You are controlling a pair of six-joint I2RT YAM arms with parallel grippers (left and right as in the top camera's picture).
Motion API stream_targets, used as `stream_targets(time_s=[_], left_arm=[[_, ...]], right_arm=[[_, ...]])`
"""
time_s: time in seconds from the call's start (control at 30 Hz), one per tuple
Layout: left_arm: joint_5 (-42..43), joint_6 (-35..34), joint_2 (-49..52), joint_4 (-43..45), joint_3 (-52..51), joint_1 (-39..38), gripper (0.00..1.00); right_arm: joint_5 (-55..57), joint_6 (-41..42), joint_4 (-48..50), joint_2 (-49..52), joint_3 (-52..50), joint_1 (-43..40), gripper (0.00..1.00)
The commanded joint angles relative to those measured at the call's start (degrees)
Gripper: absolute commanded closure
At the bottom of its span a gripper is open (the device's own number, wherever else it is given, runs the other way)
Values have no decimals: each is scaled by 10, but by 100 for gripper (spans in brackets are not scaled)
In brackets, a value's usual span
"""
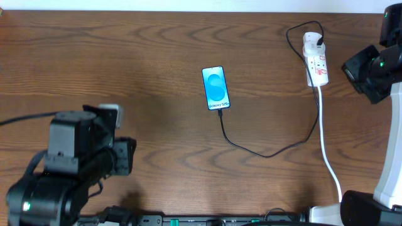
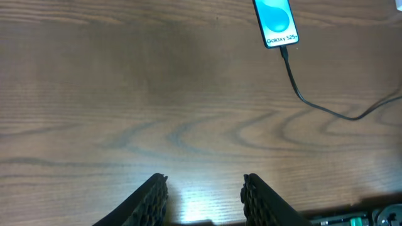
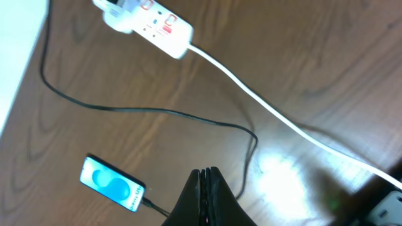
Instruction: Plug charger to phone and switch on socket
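- Plainly, the left tool [image 2: 204, 190] is released: its two dark fingers [image 2: 154, 194] stand apart with only bare wooden surface [image 2: 125, 94] between them.
- The phone [image 2: 276, 22] lies flat, well ahead of that tool and off to its right, with its blue screen lit.
- The charger [image 1: 270, 152] has its plug seated in the phone's lower edge. Its thin black cable runs loosely across the surface to the far end of the socket [image 1: 317, 66].
- The right tool [image 3: 205, 173] is clenched, its fingers pressed together on nothing.
- In the right wrist view, the socket sits well beyond that tool's tip, and the phone lies near the tip on the other side of the cable.
- The socket's white cord [image 3: 270, 113] trails back past the right tool.
- Whether the red switches are on cannot be told.
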Motion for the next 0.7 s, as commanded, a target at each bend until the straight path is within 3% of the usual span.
stream_targets(time_s=[0.0,0.03,0.1,0.67], left_arm=[[-7,8,-14,-12,1,-2,28],[-7,8,-16,-16,1,-2,27],[-7,8,-16,-26,1,-2,2],[-7,8,-16,-94,1,-2,2]], right_arm=[[-1,-3,-17,-3,-1,-5,99],[-1,-4,-25,-3,-1,-5,99],[0,-4,-42,-4,-1,-5,99],[1,-34,-70,-5,-1,-5,98]])
